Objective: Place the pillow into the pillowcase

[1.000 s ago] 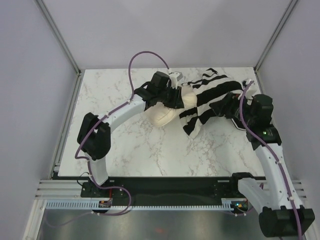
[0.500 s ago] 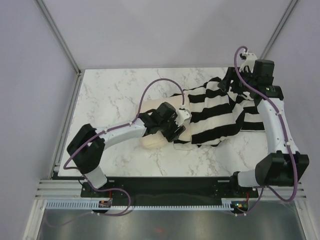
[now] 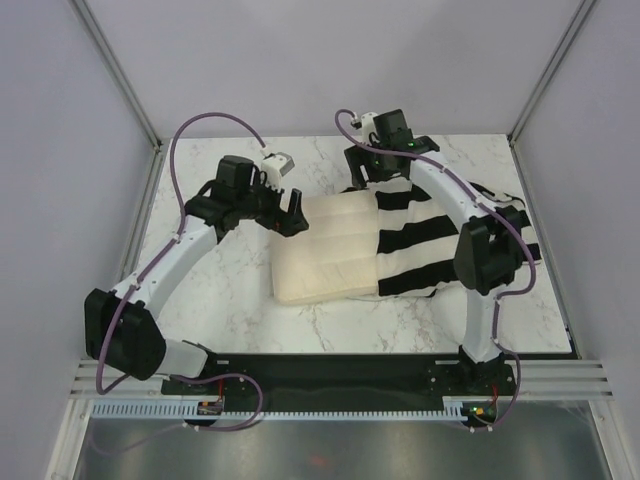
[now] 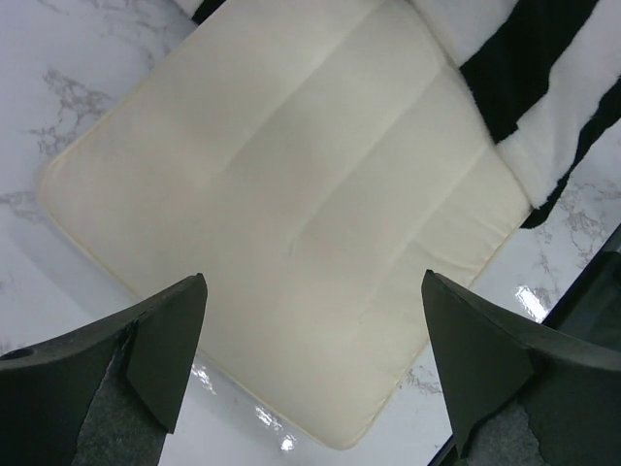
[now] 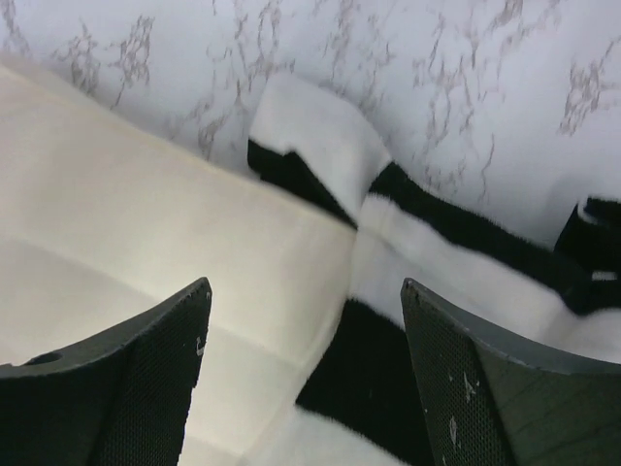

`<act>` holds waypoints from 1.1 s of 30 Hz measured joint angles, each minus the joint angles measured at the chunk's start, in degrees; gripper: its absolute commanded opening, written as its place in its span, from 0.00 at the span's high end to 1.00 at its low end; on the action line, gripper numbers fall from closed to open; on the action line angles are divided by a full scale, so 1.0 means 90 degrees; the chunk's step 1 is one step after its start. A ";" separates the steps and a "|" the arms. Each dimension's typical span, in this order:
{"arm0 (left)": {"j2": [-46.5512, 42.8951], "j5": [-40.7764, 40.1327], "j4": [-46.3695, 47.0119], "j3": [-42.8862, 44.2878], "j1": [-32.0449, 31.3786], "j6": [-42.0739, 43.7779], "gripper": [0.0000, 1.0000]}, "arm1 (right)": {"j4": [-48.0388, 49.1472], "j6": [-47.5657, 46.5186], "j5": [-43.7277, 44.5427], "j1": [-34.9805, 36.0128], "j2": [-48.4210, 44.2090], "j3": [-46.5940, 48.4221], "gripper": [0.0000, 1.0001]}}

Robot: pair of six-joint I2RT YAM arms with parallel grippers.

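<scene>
Looking down from the top camera, the pillow (image 3: 325, 250) lies flat around the middle of the marble counter (image 3: 215, 290), with its near-left corner poking toward the front edge. There's plenty of bare marble to its left and in front, all the way to the counter's left rim. The right side is way tighter, since the pillowcase (image 3: 440, 245) spreads out almost to the right edge.

The pillow's long axis seems to run left to right, slightly skewed, with the free end on the left and the other end going under the stripes. How far it reaches in there I can't tell. I also can't tell whether the fabric is wrapped around that end or just draped on top. The stripes run roughly the same left-right way.

The left pincer (image 3: 290, 212) hovers at the pillow's far-left corner, jaws spread wide with nothing between them. Its wrist view shows both fingers (image 4: 165, 340) above the cream surface. The right pincer (image 3: 362, 178) sits near the far edge, over the spot where pillow meets pillowcase, also wide apart and holding nothing.

The right arm's elbow (image 3: 485, 255) hangs over the pillowcase and hides a chunk of it. The 2 wrist views cut off most of the striped fabric.
</scene>
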 measured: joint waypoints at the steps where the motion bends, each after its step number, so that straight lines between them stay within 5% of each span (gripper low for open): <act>1: 0.0027 -0.0012 -0.0024 -0.0070 0.0100 -0.0053 0.00 | -0.0002 -0.0034 0.0121 0.0063 0.0260 0.0282 0.17; 7: 0.0316 -0.0090 -0.0117 -0.0559 0.0483 -0.0321 0.00 | -0.0051 -0.0335 0.0483 0.0080 0.1647 0.1615 0.16; 15: 0.0911 -0.0143 -0.0138 -0.0602 0.0937 -0.0544 0.00 | -0.0284 -0.0787 0.0554 0.0068 0.2254 0.1770 0.19; 18: 0.1173 -0.0148 -0.0134 -0.0602 0.0981 -0.0622 0.00 | -0.0236 -0.0894 0.0539 0.0070 0.2472 0.1824 0.35; 20: 0.1353 -0.0134 -0.0131 -0.0600 0.0993 -0.0690 0.00 | -0.0233 -0.0947 0.0427 0.0070 0.2589 0.1824 0.68; 21: 0.1460 -0.0121 -0.0121 -0.0593 0.1001 -0.0726 0.00 | -0.0236 -0.0952 0.0355 0.0070 0.2618 0.1824 1.00; 29: 0.2657 0.1197 0.0442 -0.0622 0.1574 -0.1591 0.00 | -0.0226 -0.0641 -0.0644 0.0007 0.2482 0.1775 1.00; 32: 0.2841 0.1819 0.0899 -0.0729 0.1719 -0.1977 0.21 | -0.0017 -0.0253 -0.1258 0.0007 0.2004 0.1372 1.00; 33: 0.2905 0.2055 0.1110 -0.0746 0.1729 -0.2127 0.38 | 0.0036 -0.0138 -0.1421 0.0019 0.1829 0.1243 1.00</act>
